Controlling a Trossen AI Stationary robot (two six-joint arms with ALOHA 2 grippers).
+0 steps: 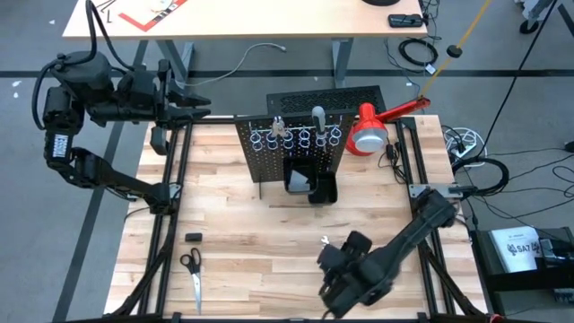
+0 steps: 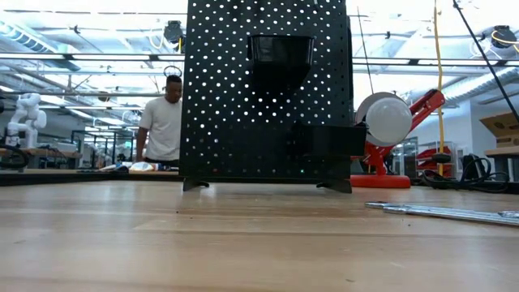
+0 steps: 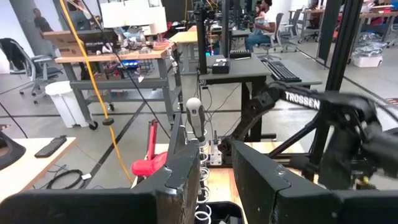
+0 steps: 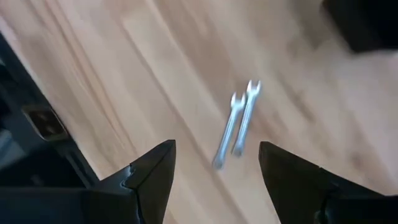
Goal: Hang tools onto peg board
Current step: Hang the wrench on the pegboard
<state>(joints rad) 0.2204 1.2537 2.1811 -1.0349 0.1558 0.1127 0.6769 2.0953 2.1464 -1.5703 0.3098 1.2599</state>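
The peg board (image 1: 291, 144) stands upright at the middle of the table's far half, with a row of silver rings (image 1: 300, 137) and a black bin (image 1: 311, 186). A pale-topped tool (image 1: 317, 117) sticks up through one ring. Two thin silver wrenches (image 4: 239, 121) lie side by side on the wood (image 1: 325, 240). My right gripper (image 4: 214, 168) hovers open above them, pointing down, and touches nothing. My left gripper (image 3: 217, 180) waits high at the far left (image 1: 193, 108), pointing level toward the board, open with nothing between its fingers.
Scissors (image 1: 191, 269) and a small black piece (image 1: 193, 236) lie near the table's left front. A red lamp (image 1: 377, 126) stands just right of the board. A person (image 2: 162, 122) is in the room beyond the table. Bare wood lies between the board and the near edge.
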